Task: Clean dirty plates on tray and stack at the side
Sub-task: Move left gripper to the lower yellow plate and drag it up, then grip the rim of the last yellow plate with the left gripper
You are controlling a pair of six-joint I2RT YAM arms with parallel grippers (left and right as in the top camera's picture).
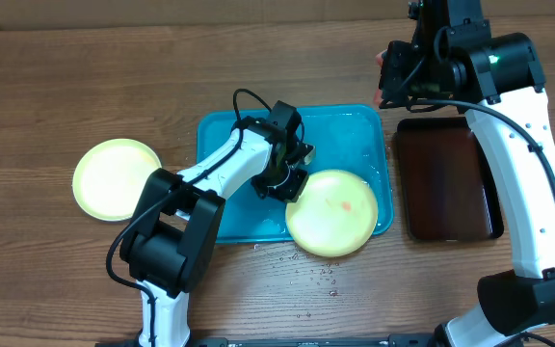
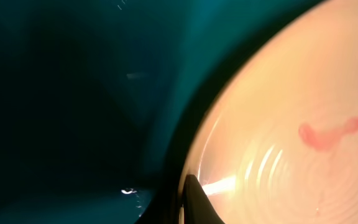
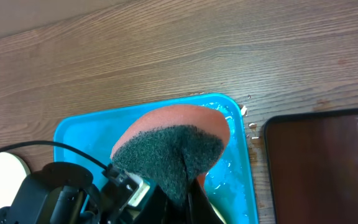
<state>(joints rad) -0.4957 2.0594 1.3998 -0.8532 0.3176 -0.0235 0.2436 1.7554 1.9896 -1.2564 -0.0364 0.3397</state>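
A pale yellow-green dirty plate (image 1: 335,212) with a red smear lies over the front right corner of the teal tray (image 1: 229,145). My left gripper (image 1: 285,179) sits at its left rim. In the left wrist view a dark finger (image 2: 190,198) lies over the rim of the plate (image 2: 291,124), so the gripper looks shut on it. My right gripper (image 1: 393,79) is raised behind the tray's back right corner, shut on an orange sponge with a green scouring face (image 3: 173,149). A second yellow-green plate (image 1: 116,178) lies on the table left of the tray. The blue-white plate is out of view.
A dark brown tray (image 1: 446,183) lies right of the teal tray and also shows in the right wrist view (image 3: 328,162). Water wets the teal tray floor (image 3: 229,180). Droplets (image 1: 316,275) lie on the wood in front of the tray.
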